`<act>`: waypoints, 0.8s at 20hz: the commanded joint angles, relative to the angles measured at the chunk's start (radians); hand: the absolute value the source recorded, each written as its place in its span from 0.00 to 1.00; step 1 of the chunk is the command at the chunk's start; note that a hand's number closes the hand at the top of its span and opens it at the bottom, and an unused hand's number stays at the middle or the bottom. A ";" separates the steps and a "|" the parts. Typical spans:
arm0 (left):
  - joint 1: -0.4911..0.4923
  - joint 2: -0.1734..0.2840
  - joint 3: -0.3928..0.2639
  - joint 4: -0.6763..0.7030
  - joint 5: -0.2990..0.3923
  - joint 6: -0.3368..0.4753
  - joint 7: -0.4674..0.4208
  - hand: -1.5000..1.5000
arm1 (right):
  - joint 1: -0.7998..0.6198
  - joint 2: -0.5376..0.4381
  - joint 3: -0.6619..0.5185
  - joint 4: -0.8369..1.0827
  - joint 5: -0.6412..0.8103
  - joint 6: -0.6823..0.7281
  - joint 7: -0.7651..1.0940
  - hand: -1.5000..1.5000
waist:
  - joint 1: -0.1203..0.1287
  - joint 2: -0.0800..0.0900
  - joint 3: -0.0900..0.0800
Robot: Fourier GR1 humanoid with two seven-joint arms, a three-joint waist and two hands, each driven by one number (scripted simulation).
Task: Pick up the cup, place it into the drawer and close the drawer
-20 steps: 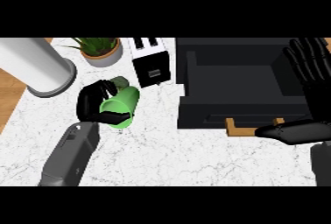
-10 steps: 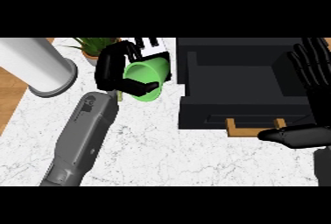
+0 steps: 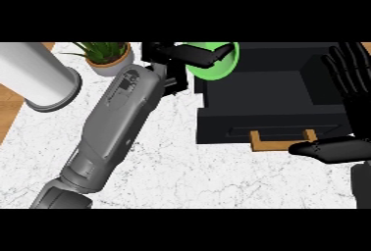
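The white marbled counter (image 3: 188, 166) carries an open black box-shaped drawer (image 3: 272, 100) with a wooden handle (image 3: 282, 142). The left hand (image 3: 177, 56) is curled round the bright green cup (image 3: 214, 61), holding it at the drawer's far-left corner — the carry step, I judge, nearly done. Next it needs to go right over the cavity, lower, then release. The right hand (image 3: 351, 73) rests open beside the drawer — fingers straight

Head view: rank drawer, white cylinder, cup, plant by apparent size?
1. drawer
2. white cylinder, cut off by the frame
3. and 4. cup and plant look alike; the left hand curls round the cup, hides part of it and holds it nearer the camera, so no ranking.
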 commanded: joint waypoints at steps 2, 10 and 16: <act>-0.133 -0.004 -0.089 0.186 0.077 0.113 0.055 1.00 | -0.065 -0.014 -0.007 0.031 -0.025 0.013 0.017 0.00 | -0.029 0.008 0.000; -0.244 -0.004 -0.182 0.425 0.117 0.166 0.088 1.00 | -0.054 0.008 0.015 0.033 -0.024 0.028 -0.029 0.00 | -0.087 0.026 0.002; -0.265 -0.004 -0.306 0.484 0.147 0.050 0.188 1.00 | -0.103 0.052 0.069 0.076 0.016 0.002 -0.042 0.00 | -0.121 0.041 0.002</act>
